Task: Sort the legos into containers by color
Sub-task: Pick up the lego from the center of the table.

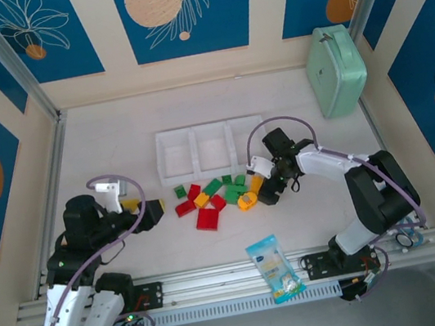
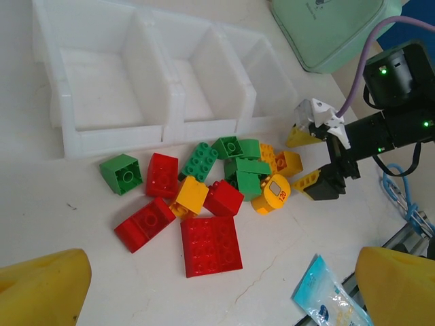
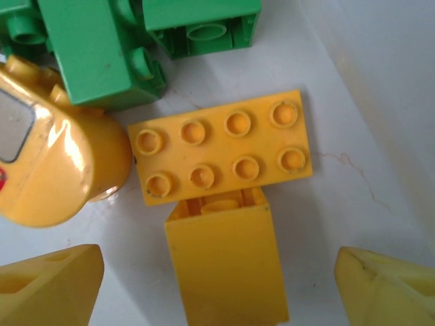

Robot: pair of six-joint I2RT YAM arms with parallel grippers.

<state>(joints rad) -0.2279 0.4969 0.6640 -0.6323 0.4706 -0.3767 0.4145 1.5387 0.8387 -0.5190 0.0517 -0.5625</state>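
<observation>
The legos lie in a loose pile of red, green and yellow bricks just in front of the three joined white bins, whose floors are bare. A large red plate sits nearest the left camera. My left gripper hangs open left of the pile, its yellow fingertips wide apart and holding nothing. My right gripper is open at the pile's right end. A yellow brick on its side lies between its fingertips, untouched, below a flat yellow eight-stud brick.
A mint-green case stands at the back right by the wall. A blue-and-white snack packet lies near the front rail. A round yellow piece and green bricks crowd the right gripper's left side.
</observation>
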